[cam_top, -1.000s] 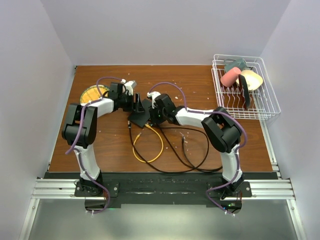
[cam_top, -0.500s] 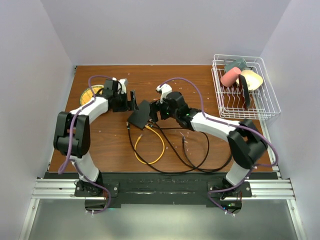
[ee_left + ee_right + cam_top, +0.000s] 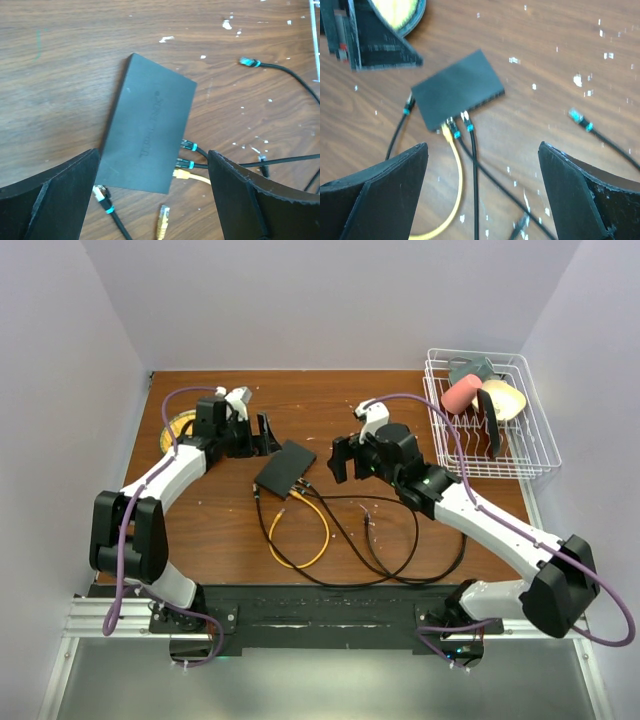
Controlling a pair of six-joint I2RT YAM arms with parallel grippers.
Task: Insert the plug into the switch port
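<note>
The network switch (image 3: 285,470) lies flat on the wooden counter (image 3: 400,400), between the two arms and set at a slant; its port row (image 3: 481,102) runs along the long edge that faces the arm bases. Two black plugs (image 3: 188,145) with teal collars sit side by side in that row, and a yellow plug (image 3: 182,173) sits just beside them in the same row; from these views I cannot tell how deep any of them is seated. A fourth black lead (image 3: 407,108) ends at the short edge of the switch; whether it is plugged in cannot be told.

The left hand (image 3: 266,435) hangs over the counter just beyond the switch's far left corner; its fingers (image 3: 50,200) are spread wide and grip nothing. The right hand (image 3: 345,458) hangs near the switch's right side, apart from it; its fingers (image 3: 590,195) are likewise spread wide and carry nothing.

A loose black plug (image 3: 248,62) with a teal collar lies on bare wood well apart from the switch; a loose yellow plug (image 3: 162,216) lies near the switch's near corner, touching nothing. The leads (image 3: 300,530) loop across the counter toward the arm bases. A yellow plate (image 3: 178,428) lies behind the left arm; a white wire dish rack (image 3: 520,440) holding crockery stands at the far right.
</note>
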